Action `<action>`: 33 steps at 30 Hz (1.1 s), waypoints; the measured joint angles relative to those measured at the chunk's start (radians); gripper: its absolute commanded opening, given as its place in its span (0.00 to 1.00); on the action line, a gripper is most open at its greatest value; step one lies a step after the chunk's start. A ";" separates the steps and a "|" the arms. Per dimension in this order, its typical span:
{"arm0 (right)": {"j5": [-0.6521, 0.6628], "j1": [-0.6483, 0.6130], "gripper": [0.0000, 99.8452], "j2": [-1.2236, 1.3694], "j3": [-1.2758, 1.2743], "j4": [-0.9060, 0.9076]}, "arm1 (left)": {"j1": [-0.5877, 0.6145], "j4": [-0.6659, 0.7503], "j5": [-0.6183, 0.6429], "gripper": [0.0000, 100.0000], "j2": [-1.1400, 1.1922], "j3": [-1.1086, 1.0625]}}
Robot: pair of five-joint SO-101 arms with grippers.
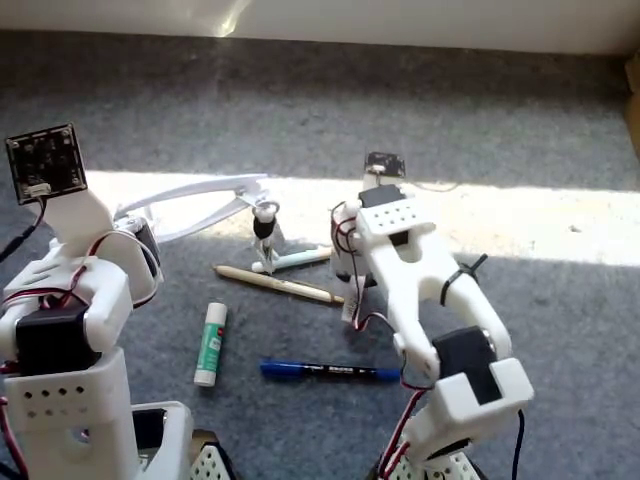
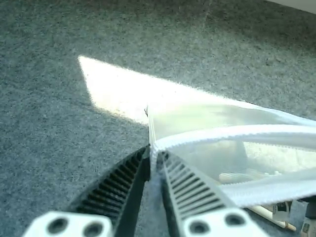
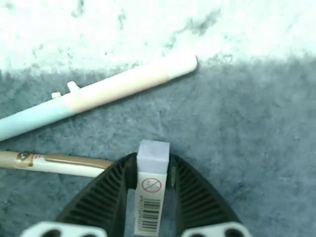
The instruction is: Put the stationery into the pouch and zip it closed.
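Gry carpet (image 1: 560,330); blu marker (image 1: 330,371); wht/grn glue stick (image 1: 211,343); clear-wht pouch (image 2: 222,118).

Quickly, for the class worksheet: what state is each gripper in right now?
Left gripper: closed on the edge of the pouch.
Right gripper: closed on the eraser.

A translucent white pouch (image 2: 232,148), zipper open, hangs by one corner pinched in the left gripper (image 2: 154,157). A sleeved white eraser (image 3: 150,190) sits clamped in the right gripper (image 3: 152,165). A pastel pen (image 3: 113,91) lies just past its tips, and a tan pen (image 3: 54,163) lies beside them.
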State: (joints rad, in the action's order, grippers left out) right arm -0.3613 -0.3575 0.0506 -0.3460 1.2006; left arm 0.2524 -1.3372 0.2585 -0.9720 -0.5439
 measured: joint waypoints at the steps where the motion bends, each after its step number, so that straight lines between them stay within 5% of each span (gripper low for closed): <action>1: 0.011 -0.002 0.00 -0.038 -0.021 0.002 | 0.000 0.000 0.000 0.01 0.000 0.000; 26: 0.138 -0.089 0.00 -0.931 -0.313 0.005 | 0.000 0.000 -0.012 0.01 -0.002 0.000; 33: 0.138 -0.230 0.00 -1.066 -0.313 0.003 | 0.000 0.000 -0.012 0.01 -0.002 0.000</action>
State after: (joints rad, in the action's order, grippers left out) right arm -0.2232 -0.5877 -1.0157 -0.6590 1.2037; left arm 0.2524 -1.3372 0.2463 -0.9735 -0.5439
